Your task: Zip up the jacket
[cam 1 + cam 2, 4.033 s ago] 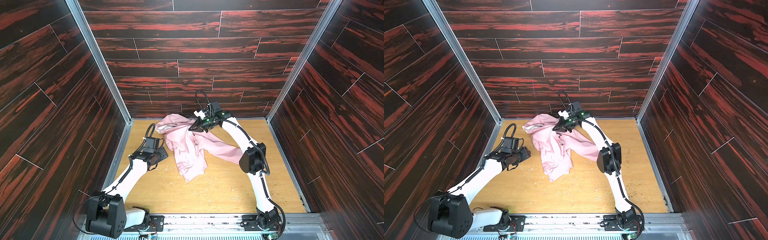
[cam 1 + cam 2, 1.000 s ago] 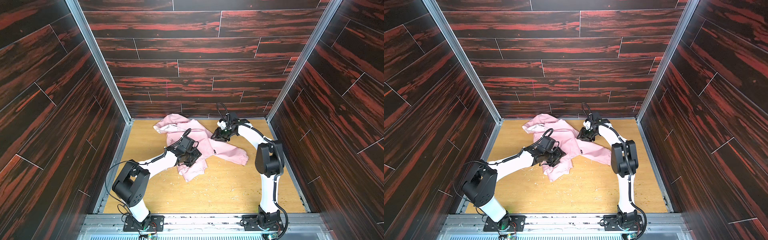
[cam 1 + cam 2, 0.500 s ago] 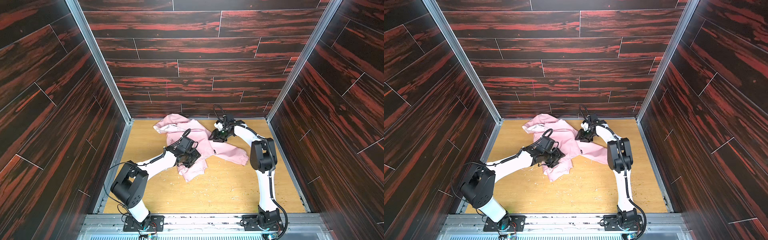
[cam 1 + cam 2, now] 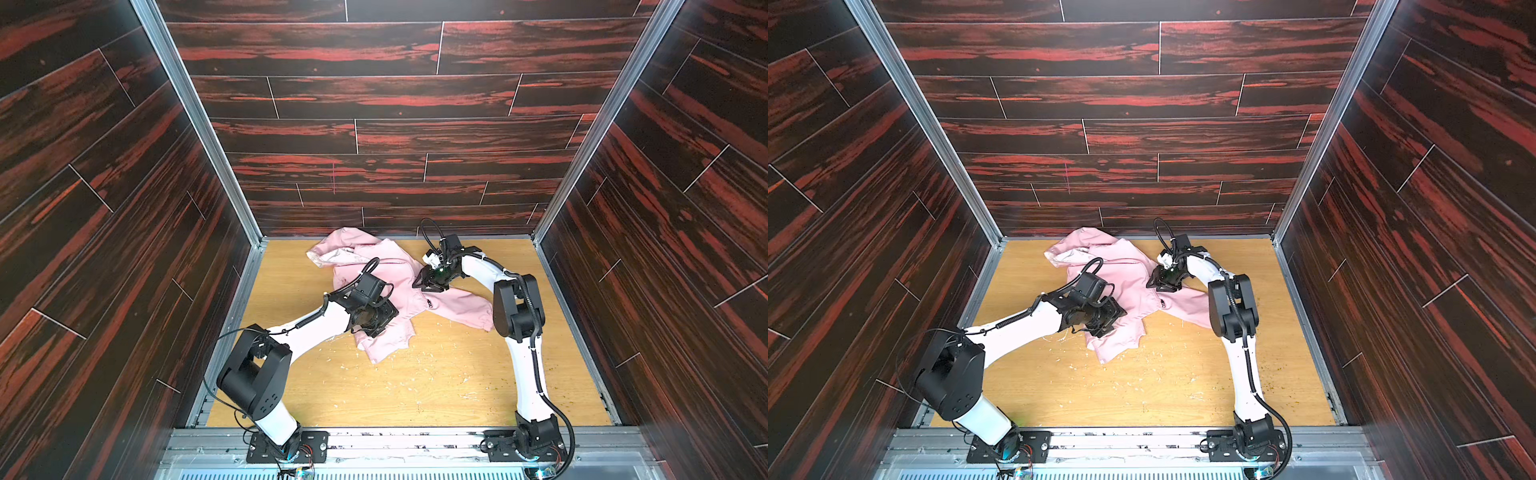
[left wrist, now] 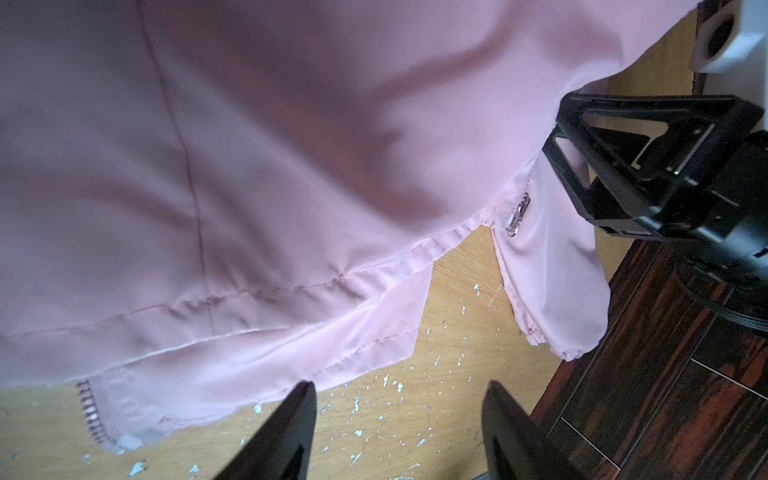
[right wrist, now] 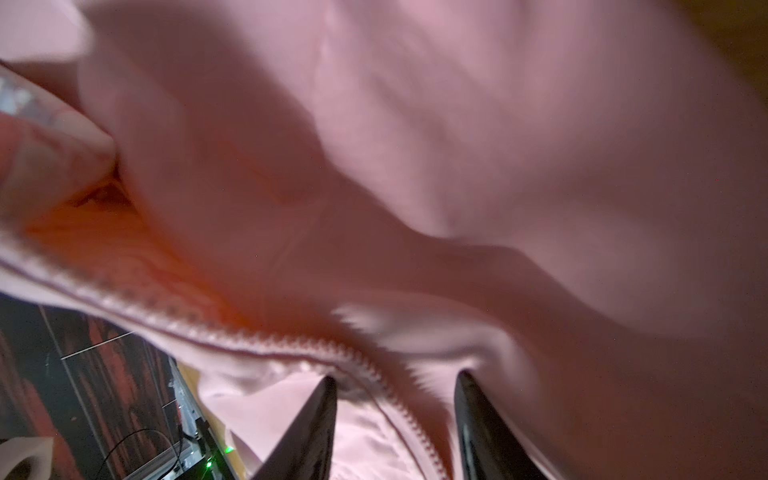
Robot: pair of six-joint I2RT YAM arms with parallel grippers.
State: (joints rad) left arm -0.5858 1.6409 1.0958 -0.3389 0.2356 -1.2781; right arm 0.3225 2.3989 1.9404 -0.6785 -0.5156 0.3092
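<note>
The light pink jacket [image 4: 390,270] [image 4: 1125,274] lies crumpled at the back middle of the wooden table, one sleeve stretched to the right. My left gripper [image 4: 376,328] [image 5: 401,390] hovers open at its near hem [image 5: 291,291]; only bare wood shows between the fingertips. A silver zipper pull [image 5: 517,216] hangs at the front edge, close to my right gripper [image 5: 623,166]. In the right wrist view my right gripper [image 6: 397,380] [image 4: 420,286] stands open low over the jacket. A line of zipper teeth [image 6: 249,345] runs between its fingers, which are not clamped on it.
The wooden table [image 4: 436,374] is strewn with small white flecks. Dark red plank walls [image 4: 374,137] close in the back and both sides, with metal rails [image 4: 569,316] along the table's edges. The jacket's hood [image 4: 332,249] reaches almost to the back wall.
My right gripper has come down onto the jacket's front opening, its jaws a little wider. The left gripper has stayed at the hem, where it had moved from the left side.
</note>
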